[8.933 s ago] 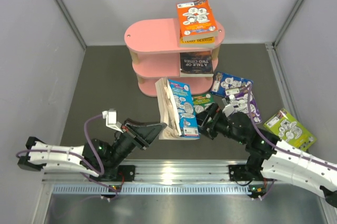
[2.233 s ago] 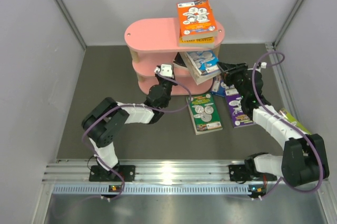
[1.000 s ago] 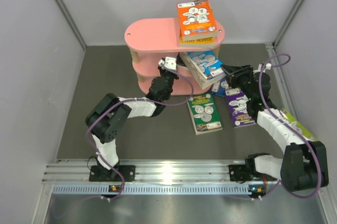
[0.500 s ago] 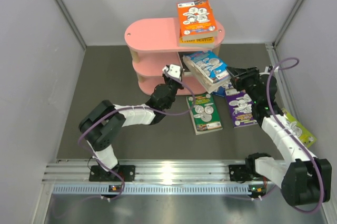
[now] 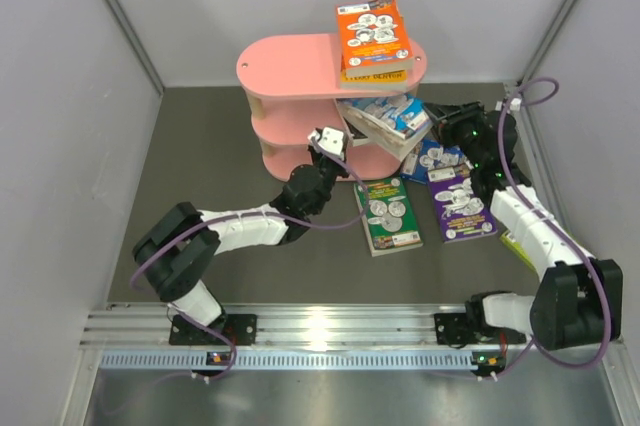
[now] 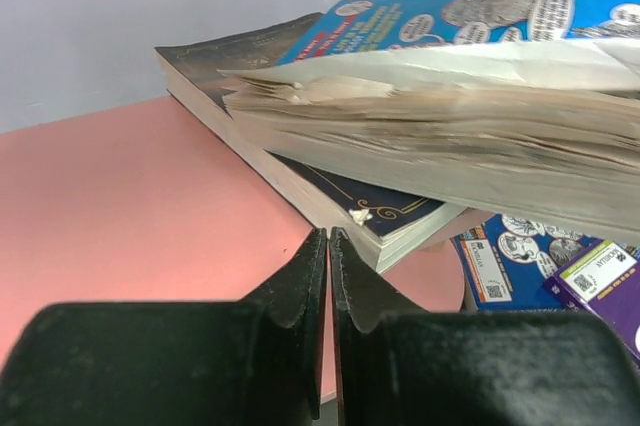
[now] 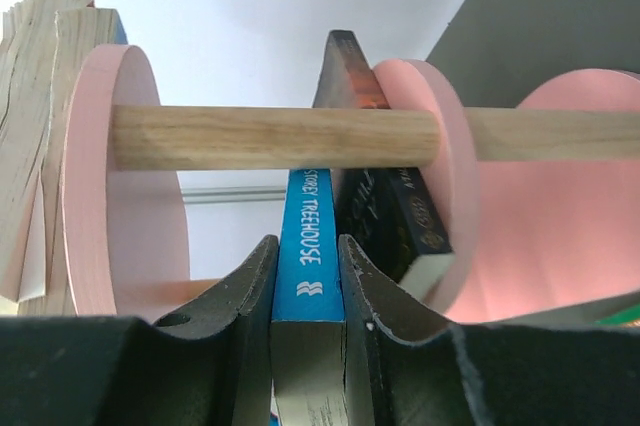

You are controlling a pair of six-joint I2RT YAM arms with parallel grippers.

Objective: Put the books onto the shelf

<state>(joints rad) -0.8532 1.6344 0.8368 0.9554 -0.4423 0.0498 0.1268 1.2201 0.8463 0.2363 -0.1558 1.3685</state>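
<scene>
1. The books: the blue book [image 5: 392, 113] lies on the middle tier of the pink shelf [image 5: 285, 64], resting on the dark book [image 6: 340, 196]. Its ragged page edges face the left wrist camera.
2. Half a second ago the blue book stuck out further from the shelf's right end and sat more tilted. It is now further in under the top board. Some nine seconds ago it was held up in the air by the left gripper, between the two arms.
3. The right gripper [image 7: 305, 241] is clamped on the blue book's spine, one finger on each side. It sits just in front of a wooden support [image 7: 270, 136] of the shelf.
4. The left gripper [image 6: 328, 236] has its fingers pressed together and holds nothing. Its tips are low over the pink middle board, near the dark book's corner but not touching it. It sits slightly further out from the shelf than a second ago.
5. The orange book [image 5: 372, 31] lies at the right end of the top board, on the yellow-spined book [image 5: 375, 75]. Both are where they were before.
6. On the floor right of the shelf, the green book [image 5: 387, 211], the purple book [image 5: 460, 204] and the navy book [image 5: 437, 158] lie flat, in the same places as a second ago.
</scene>
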